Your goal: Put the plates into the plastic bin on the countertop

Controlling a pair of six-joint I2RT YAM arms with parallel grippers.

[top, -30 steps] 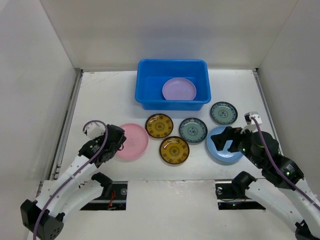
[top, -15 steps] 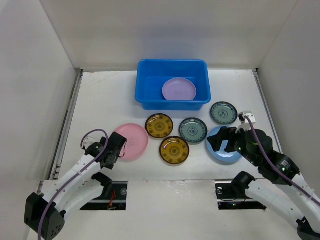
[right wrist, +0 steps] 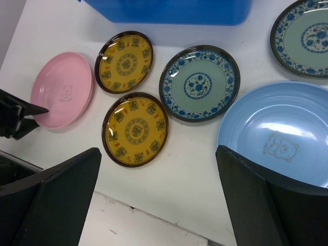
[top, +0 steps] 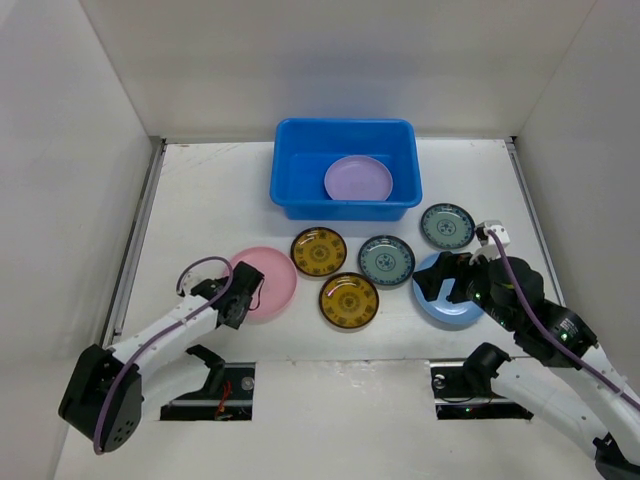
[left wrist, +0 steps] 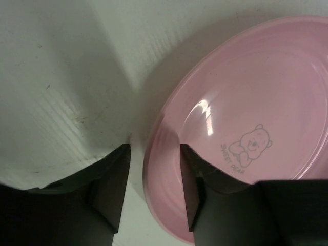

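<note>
near left, the left gripper [left wrist: 154, 148] has its jaws partly open astride the rim of the round pink plate [left wrist: 246, 113], not yet pinching. they should seat deep on that rim before lifting. near right, the right gripper [top: 440, 285] holds its jaws wide above the round light blue plate [right wrist: 277, 133]. farther back, the bright blue plastic bin [top: 290, 190] holds a lavender plate [top: 357, 178].

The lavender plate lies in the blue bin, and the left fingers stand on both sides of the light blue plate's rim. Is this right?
No: the left wrist view shows the left fingers on both sides of the rim of the pink plate. The lavender plate does lie in the blue bin.
</note>
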